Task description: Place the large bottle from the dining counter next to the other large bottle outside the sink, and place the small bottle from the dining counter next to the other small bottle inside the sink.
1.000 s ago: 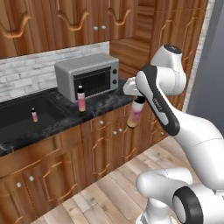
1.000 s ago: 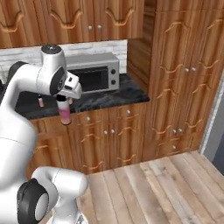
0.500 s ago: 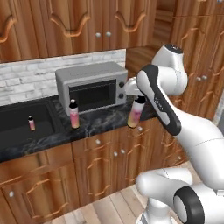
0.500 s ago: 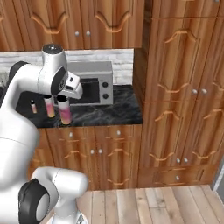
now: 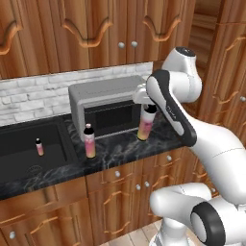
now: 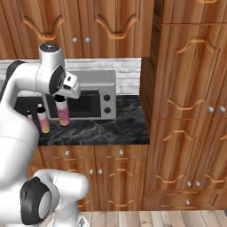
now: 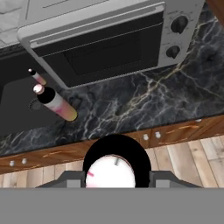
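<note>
My gripper [image 5: 148, 106] is shut on the neck of a large bottle [image 5: 145, 126], pink fading to yellow with a dark cap. The bottle hangs upright near the front edge of the dark marble counter [image 5: 120, 150], before the microwave. In the hand view its cap [image 7: 114, 168] sits between my fingertips. The other large bottle [image 5: 89, 141] stands on the counter just right of the sink [image 5: 19, 144], to the left of the held one. A small bottle [image 5: 40, 147] stands inside the sink. The dining counter and its small bottle are out of view.
A grey microwave [image 5: 103, 108] stands at the back of the counter, close behind the held bottle. A tall wooden cabinet [image 6: 190, 102] closes the counter's right end. Wooden cupboards hang above and sit below the counter.
The whole picture has shifted: the base has driven closer to the counter and the sink. The large bottle stays in my gripper, carried along with it.
</note>
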